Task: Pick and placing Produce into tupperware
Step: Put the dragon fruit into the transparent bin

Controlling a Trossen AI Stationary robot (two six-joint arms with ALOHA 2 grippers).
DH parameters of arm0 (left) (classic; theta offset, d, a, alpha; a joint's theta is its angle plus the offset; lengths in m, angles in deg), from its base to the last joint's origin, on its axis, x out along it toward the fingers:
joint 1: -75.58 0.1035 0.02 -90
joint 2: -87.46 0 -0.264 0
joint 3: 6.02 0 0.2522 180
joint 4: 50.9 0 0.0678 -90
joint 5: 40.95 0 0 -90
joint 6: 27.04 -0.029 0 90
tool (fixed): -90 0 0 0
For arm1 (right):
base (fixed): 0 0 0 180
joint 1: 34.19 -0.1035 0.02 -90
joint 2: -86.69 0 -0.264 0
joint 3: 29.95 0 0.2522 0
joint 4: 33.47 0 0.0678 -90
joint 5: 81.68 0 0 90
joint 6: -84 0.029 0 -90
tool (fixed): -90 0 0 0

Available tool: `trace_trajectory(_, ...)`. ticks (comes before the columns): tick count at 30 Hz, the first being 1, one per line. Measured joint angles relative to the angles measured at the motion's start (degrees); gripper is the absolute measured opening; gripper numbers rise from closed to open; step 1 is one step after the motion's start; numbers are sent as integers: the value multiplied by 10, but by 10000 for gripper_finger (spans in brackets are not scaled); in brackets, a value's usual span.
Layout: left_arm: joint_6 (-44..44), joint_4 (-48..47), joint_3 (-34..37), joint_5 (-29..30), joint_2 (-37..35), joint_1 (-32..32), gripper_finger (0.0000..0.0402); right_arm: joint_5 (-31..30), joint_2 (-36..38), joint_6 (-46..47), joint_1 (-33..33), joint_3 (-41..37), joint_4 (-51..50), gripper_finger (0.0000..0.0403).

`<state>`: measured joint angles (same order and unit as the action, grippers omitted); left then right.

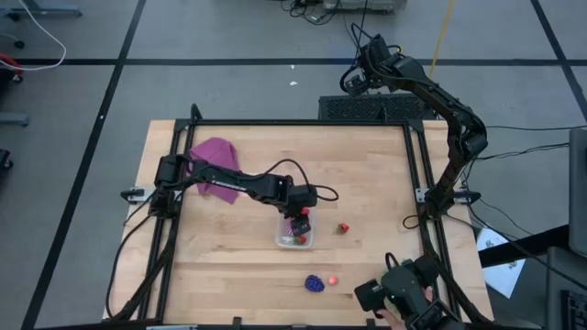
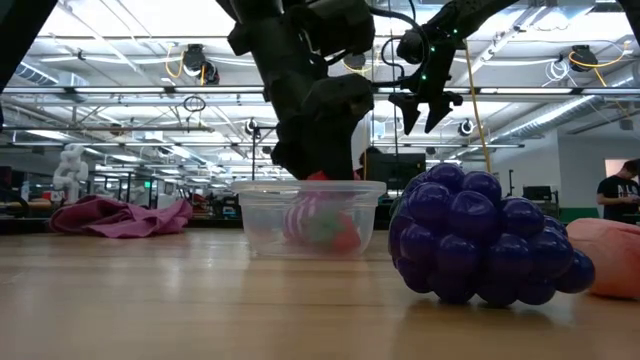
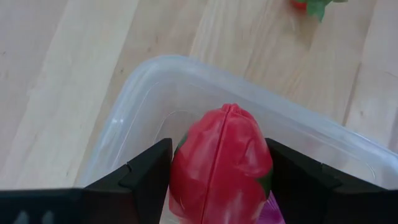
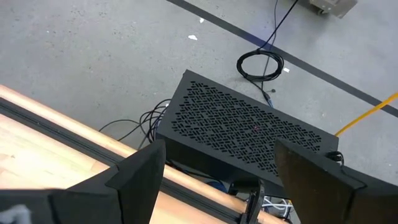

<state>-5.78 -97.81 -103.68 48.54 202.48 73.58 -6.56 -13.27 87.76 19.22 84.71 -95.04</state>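
My left gripper [image 1: 298, 222] stands over the tupperware [image 1: 295, 235], a small clear tub near the table's middle, and is part open around a larger red produce piece [image 3: 221, 165]. Through the tub's wall [image 2: 262, 222] in the low view, red, green and magenta produce [image 2: 318, 226] lies inside. A red berry [image 1: 343, 227] lies on the table right of the tub. A dark purple bumpy fruit [image 1: 315, 282] and a pink piece [image 1: 333, 278] lie nearer the near edge. My right gripper [image 4: 217, 168] is open, held high beyond the table's far edge. My left gripper has the larger red piece between its fingers [image 3: 146, 174], not yet gripped, coming from above and pointing down. The piece is at about the height of the tub's rim [image 3: 186, 65], over the tub's inside.
A magenta cloth [image 1: 214, 156] lies at the table's far left part. A black perforated box [image 4: 242, 134] and cables sit on the floor past the far edge. Bare wood lies left of the tub. Another device [image 1: 404, 293] sits at the near right corner.
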Motion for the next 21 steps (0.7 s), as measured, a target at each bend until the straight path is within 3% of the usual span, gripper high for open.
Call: trace_trajectory(21, 41, -3, 0, -14, 0, 10, 244, 0, 0, 0, 0, 0, -5, 293)
